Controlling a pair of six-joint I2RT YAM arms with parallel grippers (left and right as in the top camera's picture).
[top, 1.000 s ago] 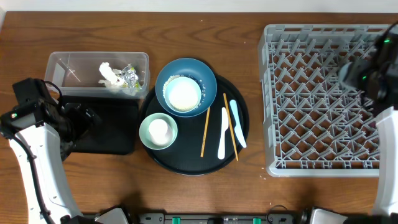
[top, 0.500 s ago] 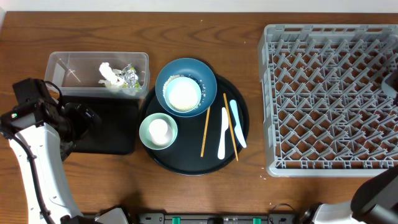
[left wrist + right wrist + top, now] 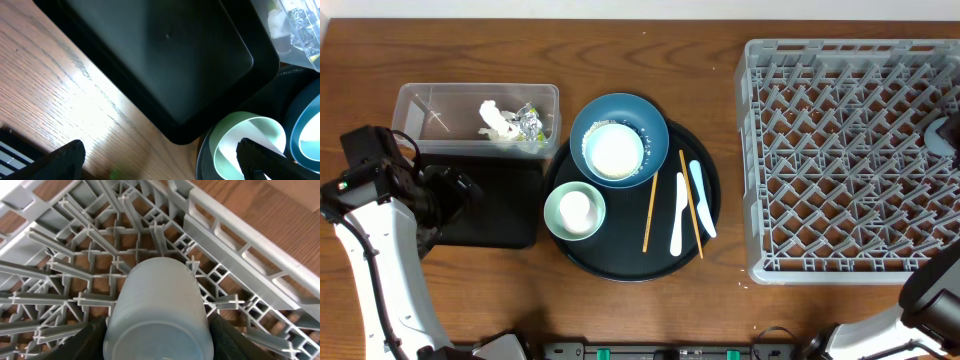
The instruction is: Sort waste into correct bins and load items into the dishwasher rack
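As the dishwasher rack (image 3: 820, 160) on the counter (image 3: 470, 40) is occupied by a single pale cup (image 3: 157, 310), the step in hand is judged to be the loading of that first item. The cup is seen resting among the pegs close to the rack's right wall, and it is grasped on both flanks by the right pincer (image 3: 159, 336). The round black tray (image 3: 620, 265) is set well apart to the left, and the rest is carried on it. The dark blue dish (image 3: 645, 115) is filled by a white bowl (image 3: 615, 152); a pale green bowl (image 3: 555, 212) is placed just beside it; the chopsticks (image 3: 649, 212) and white and light-blue spoons (image 3: 677, 215) are laid alongside. The shallow black tray (image 3: 500, 215) is left bare; crumpled tissue (image 3: 497, 120) and a wrapper (image 3: 528, 122) are held in the clear tub (image 3: 420, 100). The left pincer (image 3: 165, 155) is held released above the black tray's corner, with nothing between its fingers. For the next move, the cup should be let go only once it is seated between pegs; the right arm can then be brought back to the round tray for another bowl.
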